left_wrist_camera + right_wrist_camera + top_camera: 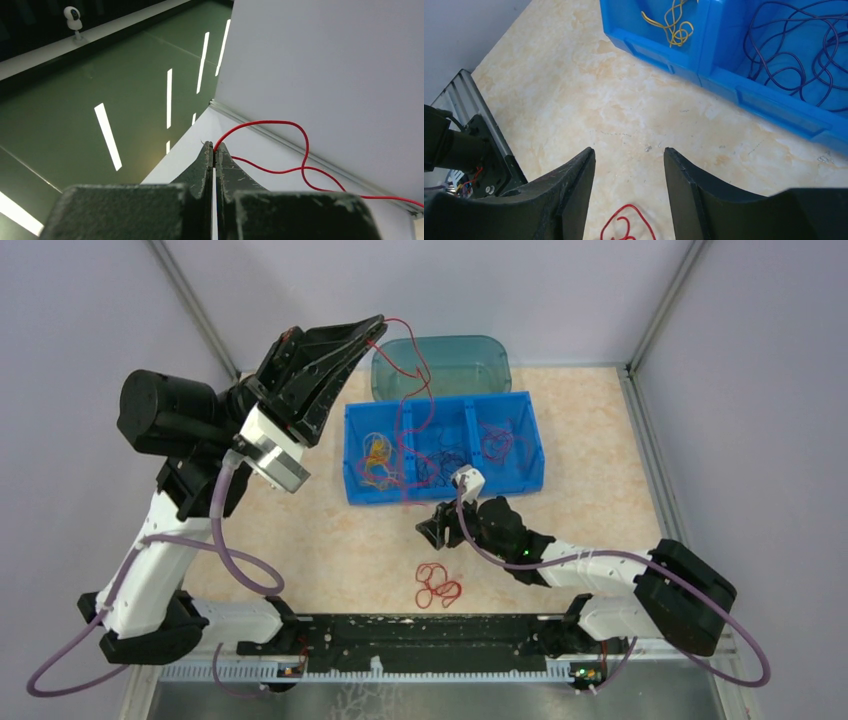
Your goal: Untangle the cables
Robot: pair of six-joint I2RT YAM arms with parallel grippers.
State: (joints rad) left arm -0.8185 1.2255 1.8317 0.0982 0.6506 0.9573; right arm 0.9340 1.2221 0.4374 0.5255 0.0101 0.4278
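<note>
Pinching a red cable point(272, 121), the left tool point(215, 149) holds it high at 10 o'clock of the blue bin point(530, 455), likely to draw it clear of the purple cables point(440, 454) inside, while the right tool point(629, 155) hovers partly open at 6 o'clock.

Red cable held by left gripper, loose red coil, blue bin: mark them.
Held red cable point(275, 121), left wrist view, loop top.
Loose red coil point(437, 585), top external view, centre.
Blue bin point(515, 480), top external view, front wall.
</note>
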